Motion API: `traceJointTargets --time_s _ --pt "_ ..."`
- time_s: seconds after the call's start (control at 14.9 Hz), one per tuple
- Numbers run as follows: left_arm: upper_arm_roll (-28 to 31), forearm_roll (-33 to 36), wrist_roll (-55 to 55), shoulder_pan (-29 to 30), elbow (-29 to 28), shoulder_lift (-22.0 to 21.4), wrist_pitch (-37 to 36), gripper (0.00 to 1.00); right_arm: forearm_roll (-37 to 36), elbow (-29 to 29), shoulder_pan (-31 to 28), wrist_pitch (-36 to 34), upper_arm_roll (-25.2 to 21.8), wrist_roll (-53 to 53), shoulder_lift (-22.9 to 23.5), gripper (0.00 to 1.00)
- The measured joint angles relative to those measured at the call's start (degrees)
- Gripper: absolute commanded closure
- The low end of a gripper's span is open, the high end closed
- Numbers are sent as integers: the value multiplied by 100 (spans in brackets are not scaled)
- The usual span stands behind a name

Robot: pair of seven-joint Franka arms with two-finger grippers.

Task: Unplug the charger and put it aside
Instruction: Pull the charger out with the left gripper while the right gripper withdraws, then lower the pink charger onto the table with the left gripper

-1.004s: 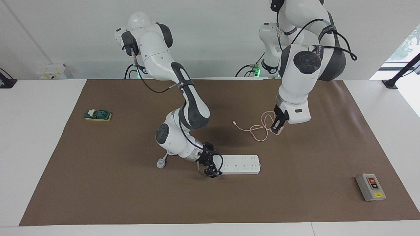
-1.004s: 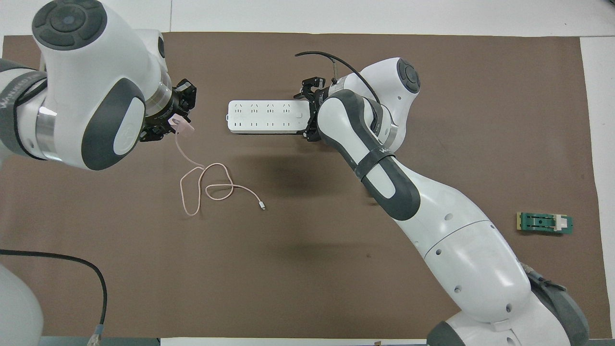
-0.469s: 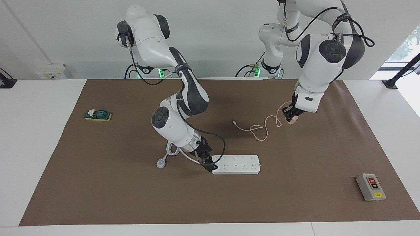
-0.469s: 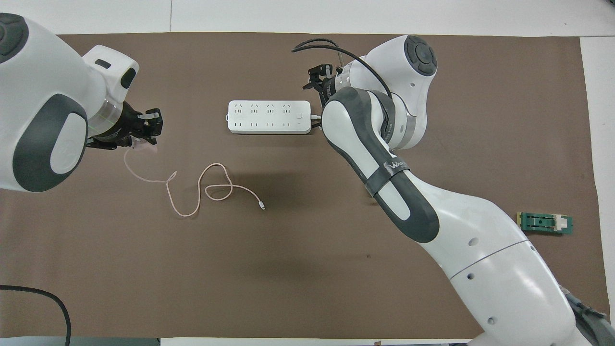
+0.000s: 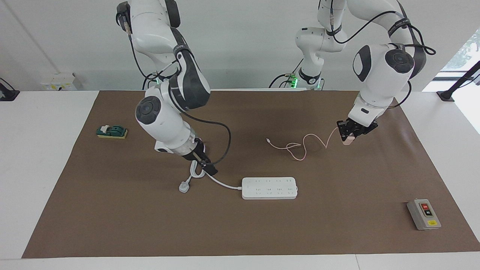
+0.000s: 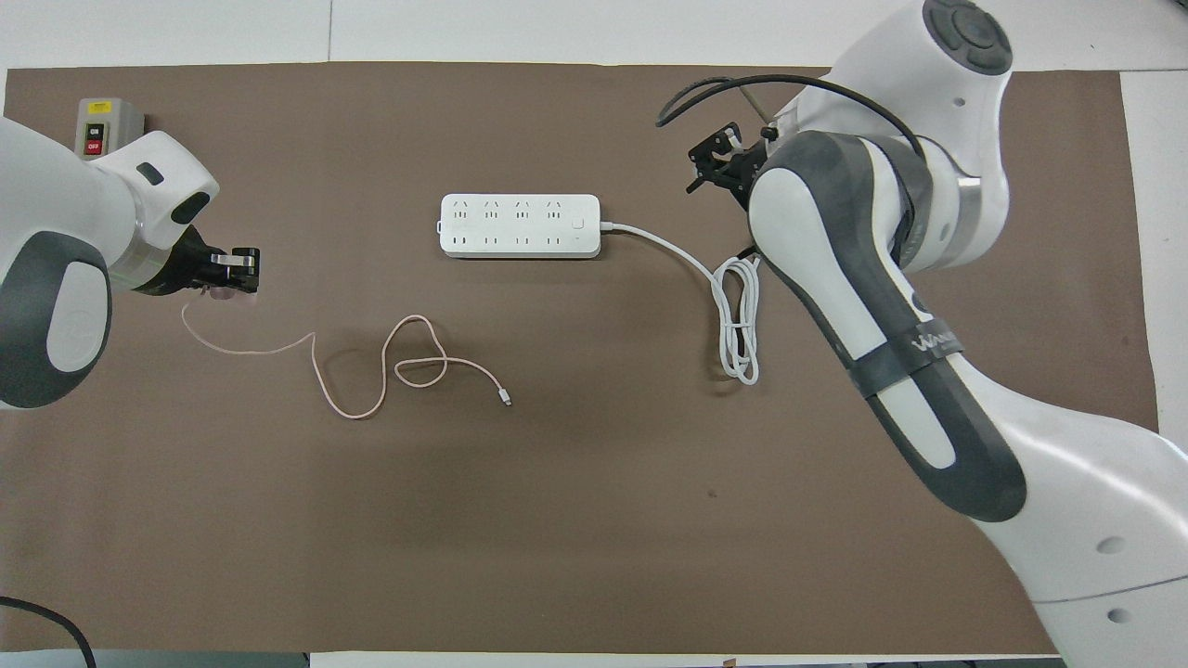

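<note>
The pale pink charger (image 5: pixel 348 140) (image 6: pixel 221 293) is clamped in my left gripper (image 5: pixel 350 134) (image 6: pixel 232 276), well above the brown mat toward the left arm's end of the table. It does not touch the mat. Its thin pink cable (image 5: pixel 300 148) (image 6: pixel 371 371) trails across the mat in loose loops to a free connector (image 5: pixel 267 140). The charger is clear of the white power strip (image 5: pixel 269 187) (image 6: pixel 520 225). My right gripper (image 5: pixel 208 169) (image 6: pixel 719 162) hangs over the strip's coiled white cord (image 5: pixel 195 170) (image 6: pixel 738 325), holding nothing.
A grey switch box (image 5: pixel 423 214) (image 6: pixel 97 130) with a red button sits at the left arm's end, farther from the robots than the charger. A green block (image 5: pixel 111 131) lies at the right arm's end. The strip's plug (image 5: pixel 183 186) rests on the mat (image 5: pixel 337 232).
My left gripper carried the charger toward the left arm's end, stretching out the cable. My right gripper came off the power strip's end and rose back over its cord.
</note>
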Motion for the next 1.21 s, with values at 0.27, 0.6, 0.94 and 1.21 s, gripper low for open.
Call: traceJointTargets --time_s 0.27,0.6,0.94,1.21 --pt "6 -501 806 375 -698 -250 435 96 -970 -28 -281 -945 -6 -1921 -655 0" --pt "7 -779 1329 602 -1510 -495 760 92 -1768 -119 -332 -1445 -9 -2198 -1228 0" --pt "1 -1076 1540 602 -2325 -595 1387 91 -1780 -137 -476 -1991 -11 -2215 -1623 0" --pt "-3 -1102 1569 602 -2575 -625 1563 75 -1795 -279 -724 -2165 -16 -2422 -2019 0"
